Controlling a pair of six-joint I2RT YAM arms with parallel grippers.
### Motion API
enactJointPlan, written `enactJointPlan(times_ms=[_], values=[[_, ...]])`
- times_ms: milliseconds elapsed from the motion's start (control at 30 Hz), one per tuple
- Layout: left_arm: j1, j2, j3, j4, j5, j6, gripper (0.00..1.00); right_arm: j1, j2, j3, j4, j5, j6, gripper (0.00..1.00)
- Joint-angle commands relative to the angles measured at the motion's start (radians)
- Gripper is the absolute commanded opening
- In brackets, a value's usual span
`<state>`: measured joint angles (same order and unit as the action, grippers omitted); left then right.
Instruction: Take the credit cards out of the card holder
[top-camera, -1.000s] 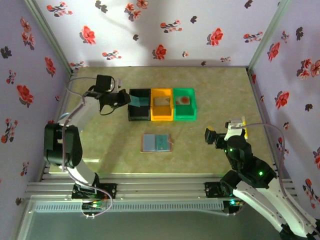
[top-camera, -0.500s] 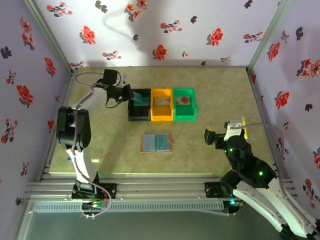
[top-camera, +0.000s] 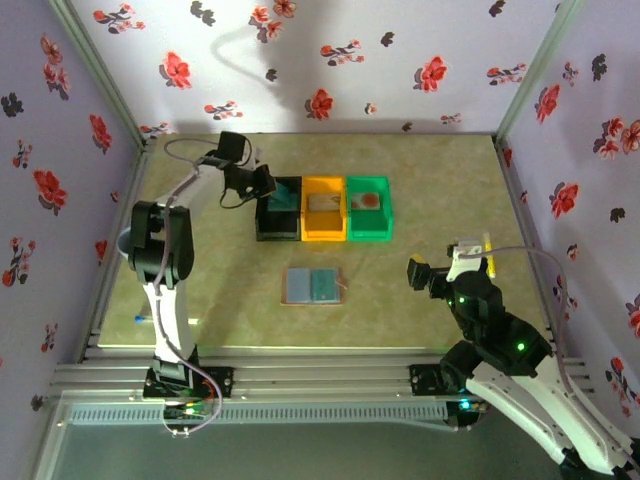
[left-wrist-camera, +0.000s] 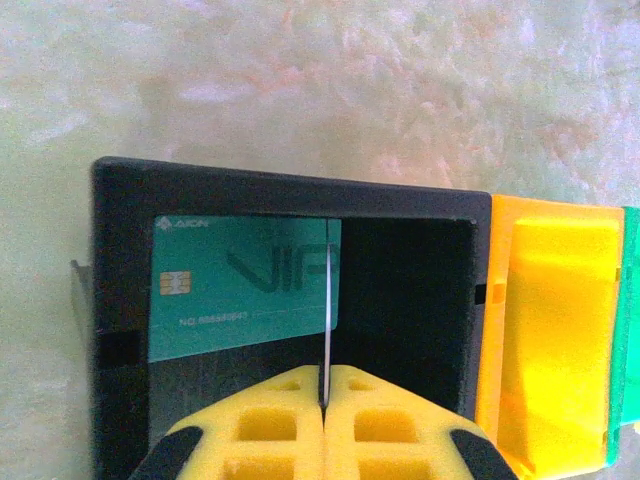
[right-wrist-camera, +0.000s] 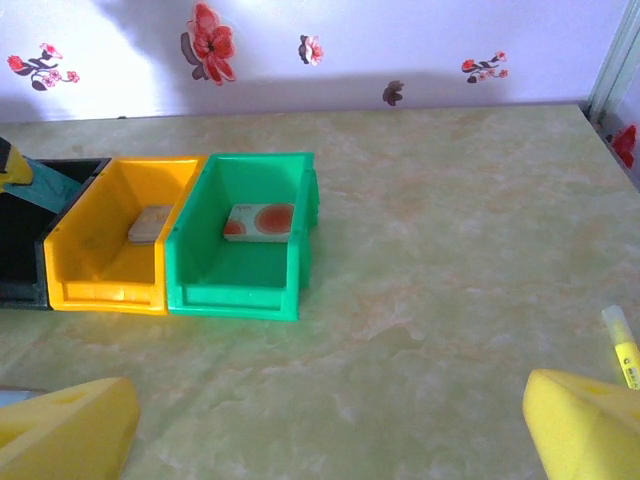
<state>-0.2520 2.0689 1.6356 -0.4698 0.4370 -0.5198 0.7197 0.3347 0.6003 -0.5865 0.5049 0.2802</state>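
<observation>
At the far left of the pale marbled table (top-camera: 420, 190), the left gripper (left-wrist-camera: 323, 400) is seen with its yellow foam fingers (left-wrist-camera: 270, 425) pressed together and clamped on the near edge of a thin teal-green rectangular credit card (left-wrist-camera: 240, 290). The card is held above the open black plastic bin (left-wrist-camera: 280, 185), the leftmost of three bins set touching in a row. Just to the right, a small pale tan card (right-wrist-camera: 150, 222) is seen lying flat inside the orange plastic bin (right-wrist-camera: 100, 290). In the green plastic bin (right-wrist-camera: 235, 295) at the right end of the row, a pale credit card with an orange-red spot (right-wrist-camera: 258, 221) is laid flat on the floor. Nearer than the bins, at the middle of the table, the brownish-pink folding card holder (top-camera: 314, 285) is spread open with its blue-grey inside turned up. At the near right, well apart from the holder and the bins, the right gripper (right-wrist-camera: 320, 440) is held with its yellow fingers (right-wrist-camera: 65, 430) wide apart, nothing between them.
</observation>
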Motion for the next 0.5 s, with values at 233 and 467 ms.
enactJointPlan(times_ms=[233,467], values=[[-0.021,0.078,0.084,-0.059,-0.007,0.029,0.0,-0.003,-0.01,-0.016,0.039,-0.014,-0.028,0.99],[-0.022,0.101,0.084,-0.061,-0.008,0.033,0.0,-0.004,-0.011,-0.02,0.045,-0.02,-0.033,0.99]])
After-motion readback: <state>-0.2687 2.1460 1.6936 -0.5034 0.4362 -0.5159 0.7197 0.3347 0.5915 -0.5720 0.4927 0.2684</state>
